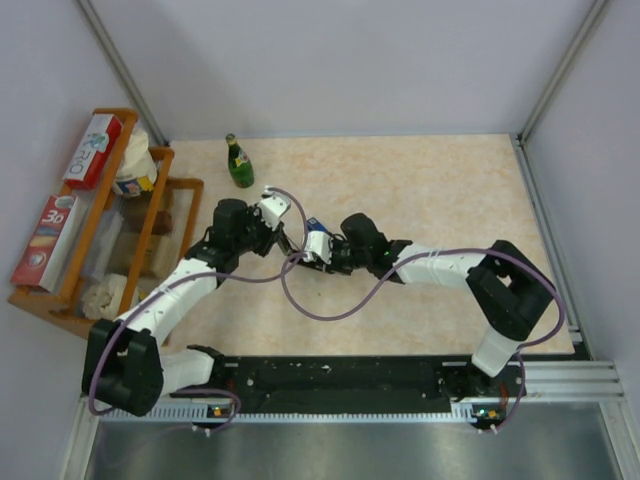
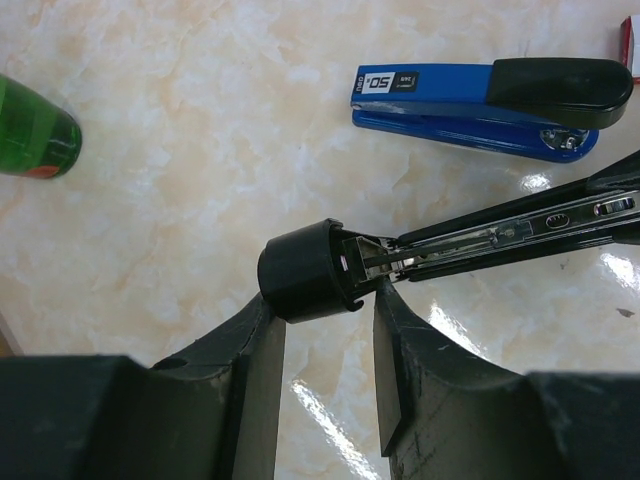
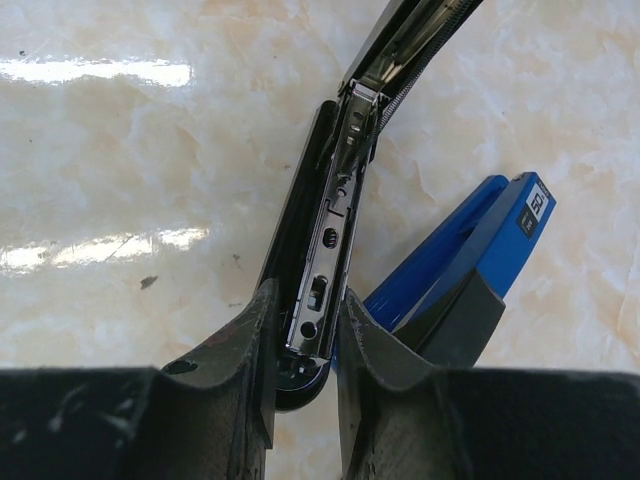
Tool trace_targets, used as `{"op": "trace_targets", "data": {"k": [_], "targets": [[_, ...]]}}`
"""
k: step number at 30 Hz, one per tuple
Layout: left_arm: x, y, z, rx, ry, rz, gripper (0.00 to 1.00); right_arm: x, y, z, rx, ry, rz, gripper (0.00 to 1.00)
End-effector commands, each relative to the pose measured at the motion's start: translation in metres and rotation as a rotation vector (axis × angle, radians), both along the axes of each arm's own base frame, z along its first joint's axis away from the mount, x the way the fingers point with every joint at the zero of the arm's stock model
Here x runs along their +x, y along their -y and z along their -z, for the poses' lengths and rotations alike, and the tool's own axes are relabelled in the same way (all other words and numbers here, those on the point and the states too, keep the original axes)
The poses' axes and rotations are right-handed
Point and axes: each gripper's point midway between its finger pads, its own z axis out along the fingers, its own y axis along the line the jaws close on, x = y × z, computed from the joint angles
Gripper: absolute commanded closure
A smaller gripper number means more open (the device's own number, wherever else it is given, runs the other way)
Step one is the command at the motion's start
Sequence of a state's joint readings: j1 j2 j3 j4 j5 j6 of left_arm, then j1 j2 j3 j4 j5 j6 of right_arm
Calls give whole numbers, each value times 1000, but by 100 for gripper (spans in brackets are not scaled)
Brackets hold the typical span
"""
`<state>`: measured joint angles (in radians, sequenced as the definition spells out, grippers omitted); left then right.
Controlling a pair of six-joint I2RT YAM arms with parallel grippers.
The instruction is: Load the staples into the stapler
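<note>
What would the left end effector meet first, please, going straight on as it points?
Beyond the black stapler it grips, the left end effector likely meets bare tabletop, just missing the blue stapler.

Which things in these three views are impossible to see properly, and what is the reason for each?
The staples box: left wrist view, cut by the right edge; only a red-white corner shows.
The blue stapler: right wrist view, its near end hidden behind the right tool.
The black stapler: top view, too small and crowded between left tool and right tool; details are lost.

Marbled table (image 1: pixel 450 180), green bottle (image 1: pixel 239 163), blue stapler (image 2: pixel 450 100)
</note>
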<state>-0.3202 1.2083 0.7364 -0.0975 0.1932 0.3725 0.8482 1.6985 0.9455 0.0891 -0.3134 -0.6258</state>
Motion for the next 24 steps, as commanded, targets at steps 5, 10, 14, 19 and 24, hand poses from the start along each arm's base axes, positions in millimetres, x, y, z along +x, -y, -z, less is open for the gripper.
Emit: {"op": "trace_targets", "data": {"k": [5,10,14,19,24], "targets": [[15,-98,36,343,-66,-263,100,-124,46,85,-304,-385,-285,100],[11,-107,40,331,-104,-260,100,-125,42,90,-310,-410,-279,100],[8,-111,48,333,-143,-251,100,-126,37,91,-296,-412,-271,100],[1,-111,66,340,-232,-220,100,-133,31,93,-279,-423,-270,100],[-2,-117,78,352,-304,-212,100,-133,27,95,-267,-434,-251,100]]}}
